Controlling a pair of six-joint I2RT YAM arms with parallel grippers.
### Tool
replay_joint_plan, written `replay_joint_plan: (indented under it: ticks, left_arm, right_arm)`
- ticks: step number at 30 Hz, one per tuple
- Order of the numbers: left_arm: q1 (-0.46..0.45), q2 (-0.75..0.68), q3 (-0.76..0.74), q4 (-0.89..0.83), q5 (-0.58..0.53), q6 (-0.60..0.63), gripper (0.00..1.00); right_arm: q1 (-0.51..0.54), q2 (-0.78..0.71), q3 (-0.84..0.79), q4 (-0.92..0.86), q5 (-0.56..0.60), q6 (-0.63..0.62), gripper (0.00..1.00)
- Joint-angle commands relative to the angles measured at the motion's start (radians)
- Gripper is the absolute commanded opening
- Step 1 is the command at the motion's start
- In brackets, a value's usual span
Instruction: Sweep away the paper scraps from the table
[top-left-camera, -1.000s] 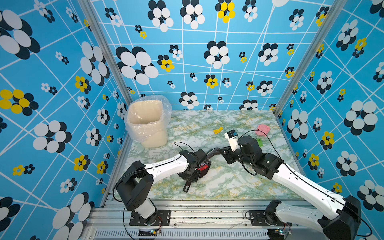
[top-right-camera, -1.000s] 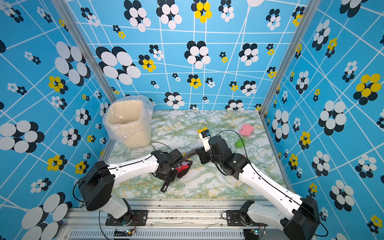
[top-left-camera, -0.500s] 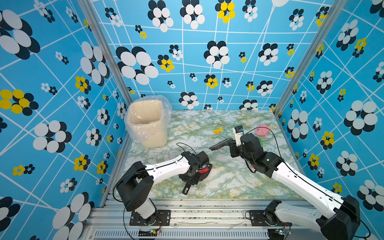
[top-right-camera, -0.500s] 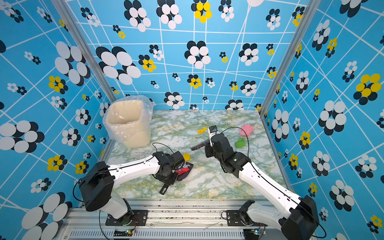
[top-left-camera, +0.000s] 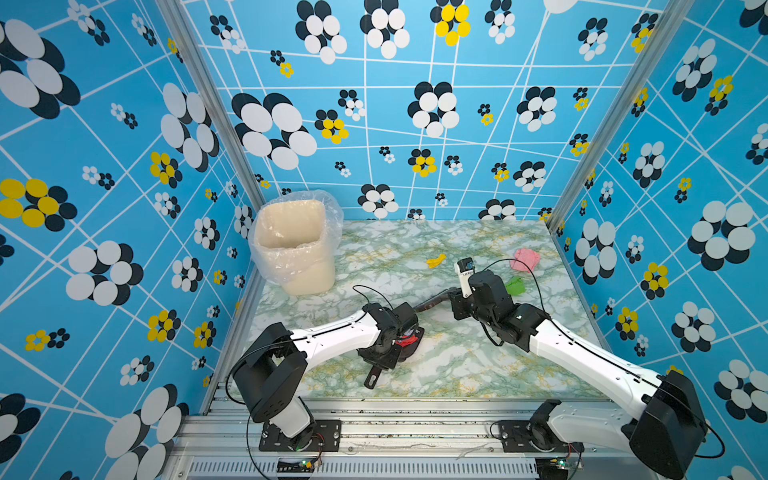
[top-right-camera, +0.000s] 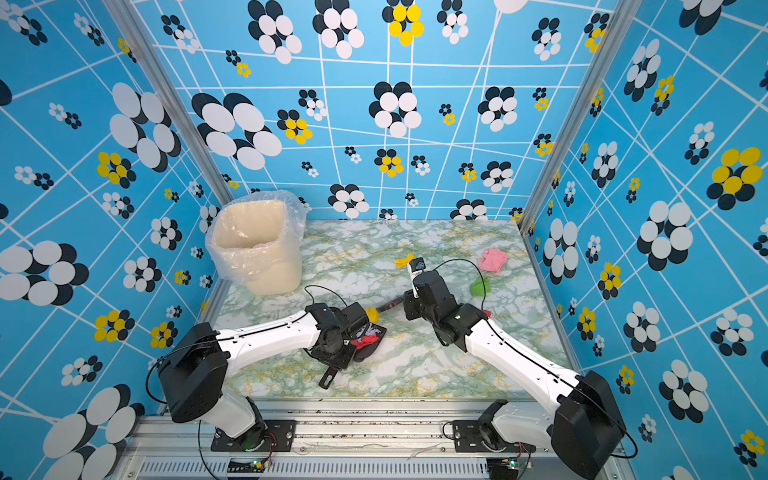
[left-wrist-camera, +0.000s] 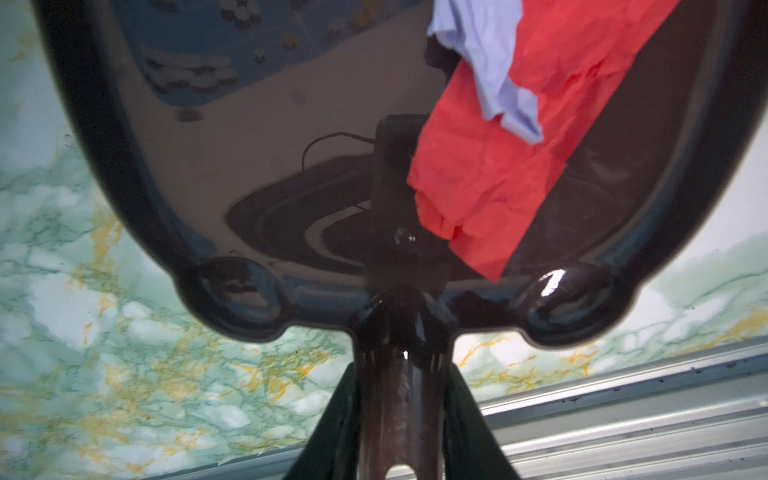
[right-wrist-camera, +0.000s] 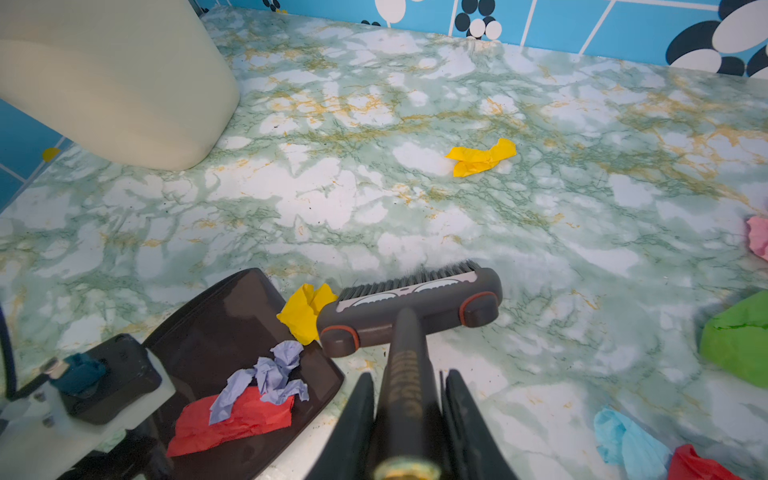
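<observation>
The handle of the dustpan (right-wrist-camera: 232, 316) is clamped in the left end effector (left-wrist-camera: 401, 415), the jaws drawn narrow round it, and the pan is rested on the tabletop (right-wrist-camera: 415, 208) with its lip turned toward the brush (right-wrist-camera: 411, 303). The brush handle is gripped just as tightly by the right end effector (right-wrist-camera: 409, 415). A red scrap (right-wrist-camera: 232, 419) and a purple scrap (right-wrist-camera: 270, 374) are already lodged in the pan. A yellow scrap (right-wrist-camera: 305, 311) is seen at the pan's lip, just beside one end of the brush head; this is judged to be the piece in hand. Whether the bristles are touching the tabletop cannot be told

For the step to be done well, the brush should be set so that the scrap is taken squarely by the bristles rather than by the end of the head, where it could slip sideways. The bristles should then be pressed down and drawn toward the pan in one short stroke. The lip should be held firmly down, since light paper is easily pushed underneath

A second yellow scrap (right-wrist-camera: 482, 157), a pink scrap (top-left-camera: 525, 258), a green scrap (right-wrist-camera: 735, 336), a light blue scrap (right-wrist-camera: 623, 436) and a second red scrap (right-wrist-camera: 698, 465) are left on the tabletop, well apart from the pan, so much of the task is judged undone
</observation>
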Motion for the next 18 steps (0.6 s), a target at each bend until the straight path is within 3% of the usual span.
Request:
replay_joint_plan:
  ticks: [1,11,18]
  left_arm:
    - [-0.007,0.012,0.017,-0.017,-0.022,0.013,0.0]
    - [-0.006,0.027,0.021,-0.007,-0.023,0.018,0.0]
    - [-0.004,0.024,0.015,0.013,-0.037,0.017,0.0]
  right_arm:
    - [0.008,-0.029,-0.029,0.014,-0.055,0.013,0.0]
    - [0.054,-0.073,-0.064,-0.018,-0.187,-0.045,0.0]
    - [0.052,-0.174,-0.079,-0.033,-0.01,-0.046,0.0]
